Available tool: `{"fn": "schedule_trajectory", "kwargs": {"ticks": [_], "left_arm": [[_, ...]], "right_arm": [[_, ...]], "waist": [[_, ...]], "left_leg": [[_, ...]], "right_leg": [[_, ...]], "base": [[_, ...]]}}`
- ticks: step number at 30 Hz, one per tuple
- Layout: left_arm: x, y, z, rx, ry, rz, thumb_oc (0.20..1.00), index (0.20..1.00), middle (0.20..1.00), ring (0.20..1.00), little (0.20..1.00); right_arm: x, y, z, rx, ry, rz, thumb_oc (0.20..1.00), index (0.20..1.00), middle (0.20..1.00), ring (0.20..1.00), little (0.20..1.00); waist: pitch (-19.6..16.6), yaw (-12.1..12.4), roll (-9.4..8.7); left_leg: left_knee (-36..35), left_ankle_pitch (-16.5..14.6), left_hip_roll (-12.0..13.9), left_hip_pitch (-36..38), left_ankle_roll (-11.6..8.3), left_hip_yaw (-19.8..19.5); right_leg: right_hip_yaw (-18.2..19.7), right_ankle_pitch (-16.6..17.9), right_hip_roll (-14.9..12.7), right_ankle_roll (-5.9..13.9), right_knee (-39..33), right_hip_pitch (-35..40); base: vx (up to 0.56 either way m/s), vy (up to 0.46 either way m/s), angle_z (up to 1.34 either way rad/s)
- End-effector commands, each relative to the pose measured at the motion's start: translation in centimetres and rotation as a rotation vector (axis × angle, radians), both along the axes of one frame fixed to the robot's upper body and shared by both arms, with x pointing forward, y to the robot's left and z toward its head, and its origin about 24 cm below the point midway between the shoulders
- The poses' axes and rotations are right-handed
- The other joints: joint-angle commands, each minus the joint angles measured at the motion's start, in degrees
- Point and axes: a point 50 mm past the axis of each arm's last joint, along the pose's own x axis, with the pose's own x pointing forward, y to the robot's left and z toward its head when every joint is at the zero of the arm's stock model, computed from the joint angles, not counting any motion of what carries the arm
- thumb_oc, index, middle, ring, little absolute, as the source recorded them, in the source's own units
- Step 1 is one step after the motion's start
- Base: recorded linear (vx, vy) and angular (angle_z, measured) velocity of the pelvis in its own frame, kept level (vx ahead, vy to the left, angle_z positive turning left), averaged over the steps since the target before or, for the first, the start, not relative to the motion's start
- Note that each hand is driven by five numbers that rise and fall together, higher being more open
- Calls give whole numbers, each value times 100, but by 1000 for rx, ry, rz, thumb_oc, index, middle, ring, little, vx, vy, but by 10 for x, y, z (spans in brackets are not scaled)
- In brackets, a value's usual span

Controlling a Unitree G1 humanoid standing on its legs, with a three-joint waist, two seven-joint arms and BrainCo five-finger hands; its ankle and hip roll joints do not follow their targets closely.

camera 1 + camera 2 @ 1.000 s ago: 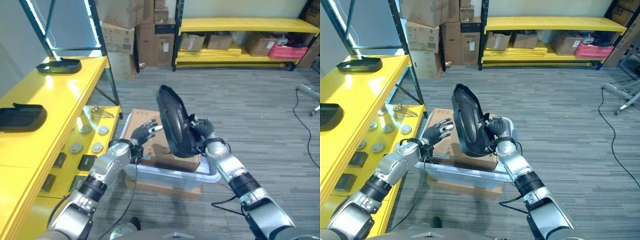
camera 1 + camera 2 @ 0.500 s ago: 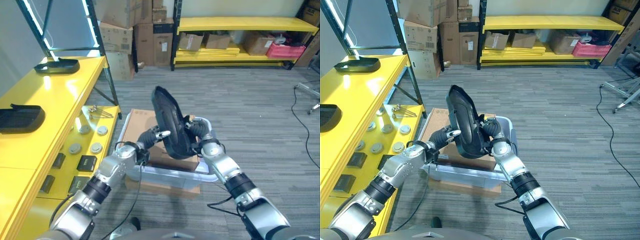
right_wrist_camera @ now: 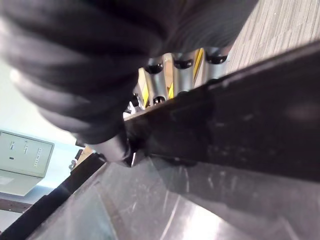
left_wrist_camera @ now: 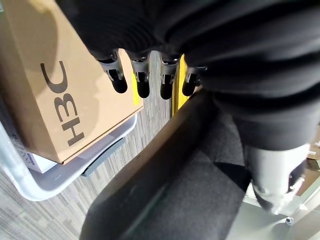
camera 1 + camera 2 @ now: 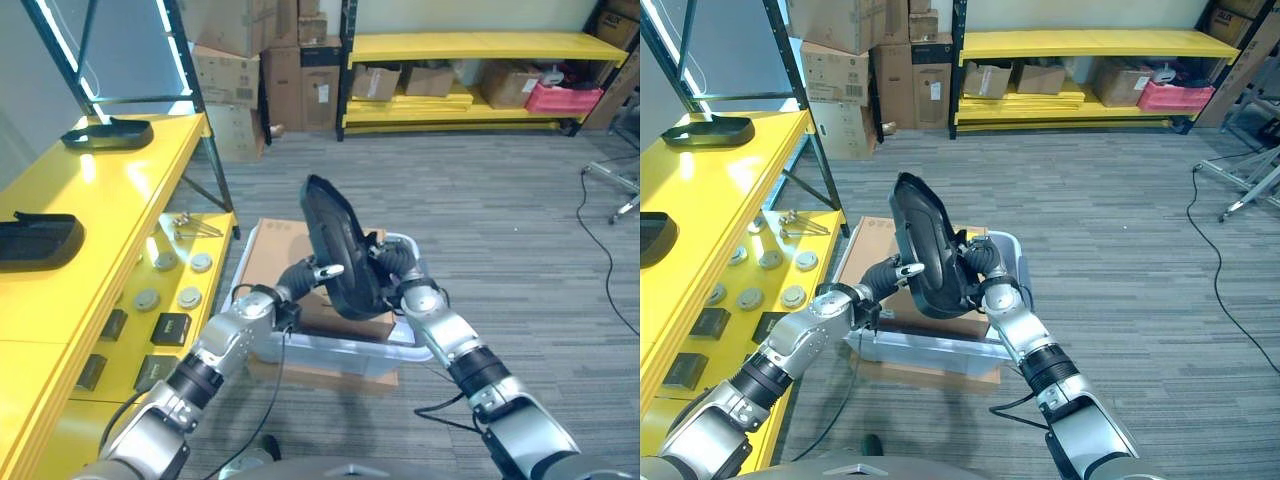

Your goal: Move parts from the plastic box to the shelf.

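The right hand (image 5: 398,272) is gripping a large black part (image 5: 334,244) by its lower right edge, fingers curled round it, holding it upright and tilted above the box (image 5: 411,340); in the right wrist view the fingers (image 3: 180,70) are wrapping over the part's dark edge (image 3: 260,105); the left hand (image 5: 305,275) is reaching to the part from the box's left side, its fingers stretched out fairly straight and its thumb tip lying against the part's face; in the left wrist view the fingers (image 4: 142,80) are hanging loose and uncurled just beside the part (image 4: 180,180), not closed round it.

The box is sitting on brown cardboard, clear-walled, with a brown carton (image 5: 275,252) lying inside it under the part; the carton is filling most of the box and the part is hovering over the box's middle.

To the left of the box the yellow shelf (image 5: 120,190) is running along; two black parts are already lying on its top level, one (image 5: 38,240) nearer the box and one (image 5: 105,133) farther off; on the lower level, closest to the box, round discs (image 5: 168,280) and small dark blocks (image 5: 172,328) are lying in rows, with a wire piece (image 5: 195,228) beyond them.

Far behind the box a second yellow rack (image 5: 480,50) is holding cartons and a red crate (image 5: 572,98); stacked cartons (image 5: 255,60) are standing to the rack's left.
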Motion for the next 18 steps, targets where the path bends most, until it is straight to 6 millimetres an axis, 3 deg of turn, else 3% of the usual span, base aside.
{"fn": "schedule_trajectory", "kwargs": {"ticks": [1,2,18], "left_arm": [[11,-35,31,-63,-131,-104,680,680,680,680,680],[10,-37,31,-77,-131,-108,200,200,200,200,200],[9,-42,31,-87,-128,-99,200,200,200,200,200]], "right_arm": [[29,21,57,-26,-218,82,200,200,200,200,200],[29,22,56,-26,-216,86,200,200,200,200,200],[29,24,56,-12,-214,83,200,200,200,200,200]], "waist": [[-254,188,43],[-253,181,44],[-238,163,35]], "left_leg": [[167,-574,225,185,-194,-83],[164,-570,227,188,-194,-77],[162,-584,215,206,-182,-88]], "right_leg": [[-222,-320,-305,383,515,-298],[-225,-319,-308,383,520,-299],[-202,-340,-304,379,551,-306]], "base": [[0,0,0],[0,0,0],[0,0,0]]}}
